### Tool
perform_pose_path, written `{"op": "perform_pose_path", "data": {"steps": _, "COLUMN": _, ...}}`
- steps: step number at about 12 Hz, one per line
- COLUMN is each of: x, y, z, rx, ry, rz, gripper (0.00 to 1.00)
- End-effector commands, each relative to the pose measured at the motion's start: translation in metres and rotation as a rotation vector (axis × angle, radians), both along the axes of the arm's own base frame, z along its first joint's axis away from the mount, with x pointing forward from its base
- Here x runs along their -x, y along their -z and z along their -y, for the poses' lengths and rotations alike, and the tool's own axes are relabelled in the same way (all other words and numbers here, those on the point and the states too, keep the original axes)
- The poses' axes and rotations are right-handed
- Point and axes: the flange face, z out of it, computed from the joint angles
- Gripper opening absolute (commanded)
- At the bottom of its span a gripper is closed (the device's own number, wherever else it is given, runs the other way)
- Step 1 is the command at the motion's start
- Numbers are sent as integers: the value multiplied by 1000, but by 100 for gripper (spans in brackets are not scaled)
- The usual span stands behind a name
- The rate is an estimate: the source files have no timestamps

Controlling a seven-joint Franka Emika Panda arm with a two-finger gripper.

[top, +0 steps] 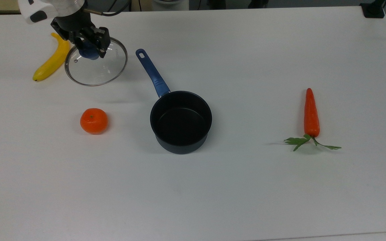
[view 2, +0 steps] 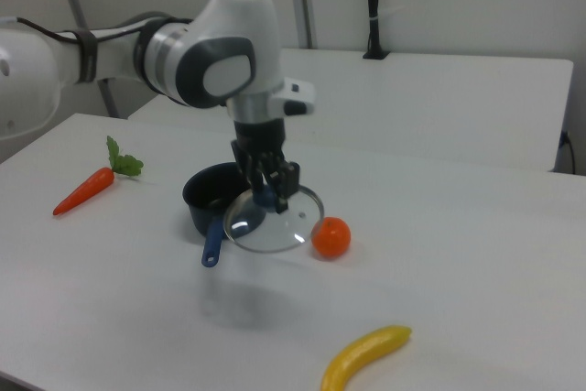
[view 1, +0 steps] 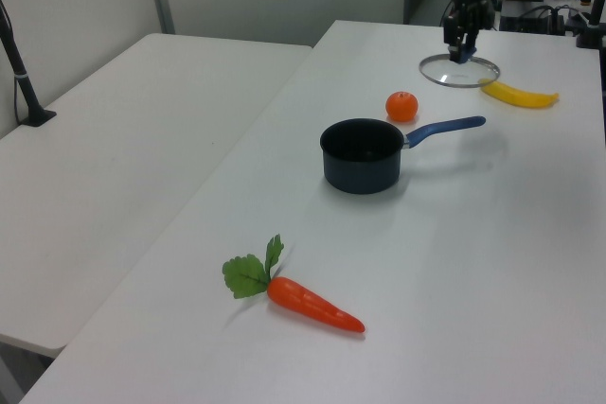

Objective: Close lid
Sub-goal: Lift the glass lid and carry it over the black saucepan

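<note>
arm (top: 50, 8) cut by top edge, lid (top: 95, 63) knob mostly hidden by end effector (top: 89, 42)

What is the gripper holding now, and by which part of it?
The gripper holds the glass lid by its blue centre knob, lifted off the table.
</note>
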Motion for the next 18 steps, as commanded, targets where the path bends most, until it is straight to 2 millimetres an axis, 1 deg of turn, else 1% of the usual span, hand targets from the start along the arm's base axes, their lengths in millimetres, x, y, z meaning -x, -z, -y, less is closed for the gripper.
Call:
{"op": "perform_pose_path", "data": {"steps": 1, "x": -30, "y": -5, "z": -75, "rx": 5, "ry": 41, "rz": 9, "gripper": 47}}
{"op": "perform_pose_path", "data": {"steps": 2, "x": -42, "y": -4, "z": -97, "rx": 13, "ry": 57, "rz": 16, "gripper": 47}}
{"op": "perform_pose_path", "data": {"steps": 3, "x": -53, "y": -4, "z": -112, "rx": 19, "ry": 85, "rz": 24, "gripper": 47}}
{"op": "perform_pose_path", "data": {"steps": 5, "x": -70, "y": 12, "z": -152, "rx": 34, "ry": 90, "rz": 19, "gripper": 47}}
{"op": "perform_pose_path", "data": {"steps": 6, "x": -70, "y": 17, "z": -173, "rx": 37, "ry": 79, "rz": 12, "gripper": 47}}
{"op": "perform_pose_path", "data": {"steps": 7, "x": -69, "y": 20, "z": -186, "rx": 34, "ry": 81, "rz": 9, "gripper": 47}}
{"op": "perform_pose_path", "data": {"steps": 8, "x": -70, "y": 30, "z": -200, "rx": 36, "ry": 67, "rz": -6, "gripper": 48}}
{"op": "perform_pose_path", "data": {"steps": 9, "x": -71, "y": 40, "z": -208, "rx": 40, "ry": 56, "rz": -19, "gripper": 48}}
{"op": "perform_pose_path", "data": {"steps": 10, "x": -76, "y": 48, "z": -210, "rx": 37, "ry": 58, "rz": -6, "gripper": 48}}
{"op": "perform_pose_path", "data": {"steps": 12, "x": -84, "y": 56, "z": -214, "rx": 13, "ry": 91, "rz": 37, "gripper": 48}}
{"op": "perform_pose_path", "data": {"steps": 14, "x": -89, "y": 52, "z": -230, "rx": -29, "ry": 95, "rz": 49, "gripper": 48}}
{"op": "perform_pose_path", "data": {"steps": 15, "x": -91, "y": 49, "z": -231, "rx": -56, "ry": 109, "rz": 54, "gripper": 49}}
{"op": "perform_pose_path", "data": {"steps": 16, "x": -94, "y": 42, "z": -231, "rx": -62, "ry": 120, "rz": 69, "gripper": 48}}
{"op": "perform_pose_path", "data": {"steps": 18, "x": -96, "y": 37, "z": -231, "rx": -62, "ry": 122, "rz": 79, "gripper": 49}}
